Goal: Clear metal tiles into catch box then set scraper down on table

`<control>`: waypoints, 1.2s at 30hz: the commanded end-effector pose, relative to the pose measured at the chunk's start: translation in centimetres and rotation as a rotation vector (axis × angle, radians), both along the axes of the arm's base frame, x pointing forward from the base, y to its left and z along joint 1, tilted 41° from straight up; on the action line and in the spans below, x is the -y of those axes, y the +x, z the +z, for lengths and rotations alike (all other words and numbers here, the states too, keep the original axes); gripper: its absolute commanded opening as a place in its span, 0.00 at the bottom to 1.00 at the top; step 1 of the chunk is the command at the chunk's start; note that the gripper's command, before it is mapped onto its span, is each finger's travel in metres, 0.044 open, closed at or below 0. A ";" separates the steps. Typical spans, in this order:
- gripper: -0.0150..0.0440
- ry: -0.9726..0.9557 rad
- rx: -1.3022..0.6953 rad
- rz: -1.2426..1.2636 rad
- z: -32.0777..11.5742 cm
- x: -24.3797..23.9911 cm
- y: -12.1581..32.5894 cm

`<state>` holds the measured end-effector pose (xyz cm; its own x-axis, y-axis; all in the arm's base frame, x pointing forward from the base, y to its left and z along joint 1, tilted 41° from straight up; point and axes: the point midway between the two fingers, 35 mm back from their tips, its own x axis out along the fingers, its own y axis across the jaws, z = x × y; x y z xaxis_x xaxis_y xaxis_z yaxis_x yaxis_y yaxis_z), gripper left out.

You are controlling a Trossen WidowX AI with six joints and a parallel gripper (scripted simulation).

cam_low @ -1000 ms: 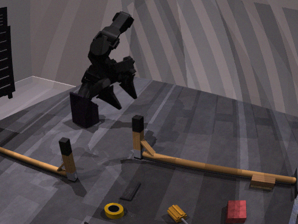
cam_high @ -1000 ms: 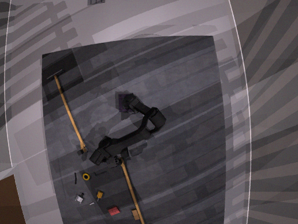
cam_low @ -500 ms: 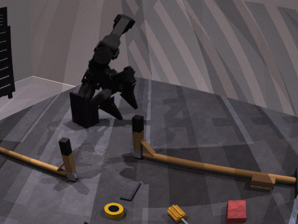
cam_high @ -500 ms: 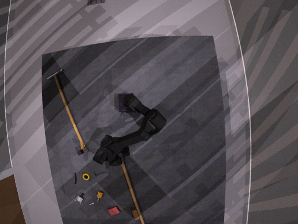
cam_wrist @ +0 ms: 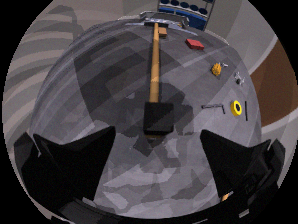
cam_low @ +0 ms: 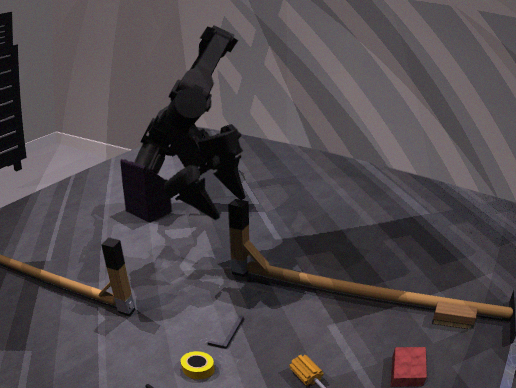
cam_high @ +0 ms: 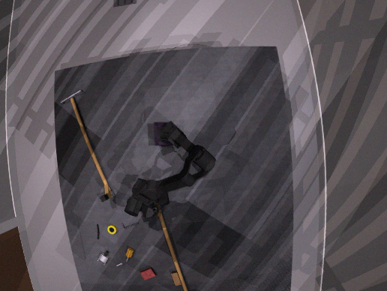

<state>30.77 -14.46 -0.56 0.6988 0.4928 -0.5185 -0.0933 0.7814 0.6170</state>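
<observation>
A long wooden-handled tool [cam_high: 169, 240] [cam_low: 350, 287] [cam_wrist: 155, 65], apparently the scraper, lies on the table with an upright black-capped grip [cam_low: 239, 215] [cam_wrist: 159, 118] at its near end. Its far head is dark and wide. My gripper [cam_low: 230, 207] [cam_wrist: 160, 133] is open and empty, just above and slightly behind that grip. A second long tool [cam_high: 88, 144] [cam_low: 60, 280] has a thin crosswise blade [cam_high: 71, 97] and its own upright grip [cam_low: 117, 275]. The steel plate appears only as a pale shape beyond the scraper in the wrist view; tiles and catch box cannot be made out.
A wooden block [cam_high: 176, 278] [cam_low: 455, 315] lies against the scraper's handle. A red block [cam_high: 148, 274] [cam_low: 410, 366], an orange-handled tool [cam_high: 130, 253] [cam_low: 306, 369], yellow tape [cam_high: 112, 233] [cam_low: 197, 372] and a hex key [cam_low: 226, 340] lie nearby. A blue rack [cam_wrist: 187, 21] stands far off.
</observation>
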 end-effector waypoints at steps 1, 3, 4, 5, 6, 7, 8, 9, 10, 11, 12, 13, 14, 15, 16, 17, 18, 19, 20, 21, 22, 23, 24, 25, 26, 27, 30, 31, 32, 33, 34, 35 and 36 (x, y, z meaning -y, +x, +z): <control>1.00 0.003 -0.008 -0.002 -0.6 -0.3 0.4; 1.00 0.003 -0.008 -0.002 -0.7 -0.5 0.7; 1.00 0.003 -0.008 -0.002 -0.8 -0.6 0.8; 1.00 0.002 -0.008 -0.002 -0.9 -0.6 0.9; 1.00 0.002 -0.008 -0.002 -1.0 -0.7 1.0; 1.00 0.002 -0.008 -0.002 -1.1 -0.8 1.1; 1.00 0.002 -0.008 -0.002 -1.2 -0.9 1.3; 1.00 0.003 -0.008 -0.002 -1.2 -1.0 1.4; 1.00 0.003 -0.008 -0.002 -1.3 -1.0 1.5; 1.00 0.003 -0.007 -0.002 -1.4 -1.1 1.6; 1.00 0.003 -0.007 -0.002 -1.5 -1.2 1.7; 1.00 0.003 -0.007 -0.002 -1.5 -1.3 1.8; 1.00 0.003 -0.007 -0.002 -1.6 -1.4 1.9; 1.00 0.003 -0.006 -0.003 -1.7 -1.5 2.1; 1.00 0.003 -0.006 -0.003 -1.8 -1.6 2.2; 1.00 0.004 -0.006 -0.003 -1.8 -1.6 2.3; 1.00 0.004 -0.005 -0.003 -1.9 -1.7 2.4; 1.00 0.004 -0.005 -0.003 -2.0 -1.8 2.5; 1.00 0.005 -0.005 -0.003 -2.1 -1.9 2.6; 1.00 0.005 -0.004 -0.003 -2.1 -2.0 2.7; 1.00 0.005 -0.004 -0.003 -2.2 -2.1 2.8; 1.00 0.006 -0.003 -0.003 -2.3 -2.2 2.9; 1.00 0.006 -0.003 -0.003 -2.3 -2.3 3.1; 1.00 0.006 -0.002 -0.004 -2.4 -2.4 3.2; 1.00 0.007 -0.002 -0.004 -2.5 -2.5 3.3; 1.00 0.007 -0.001 -0.004 -2.5 -2.6 3.4; 1.00 0.009 0.001 -0.004 -2.7 -2.9 3.7; 1.00 0.010 0.002 -0.004 -2.8 -3.0 3.8; 1.00 0.010 0.002 -0.004 -2.8 -3.1 3.9; 1.00 0.011 0.002 -0.004 -2.8 -3.2 3.9; 0.96 0.006 0.008 0.000 -2.5 -2.9 3.7; 0.91 0.006 0.008 0.000 -2.5 -2.9 3.7; 0.87 0.006 0.008 0.000 -2.5 -2.9 3.7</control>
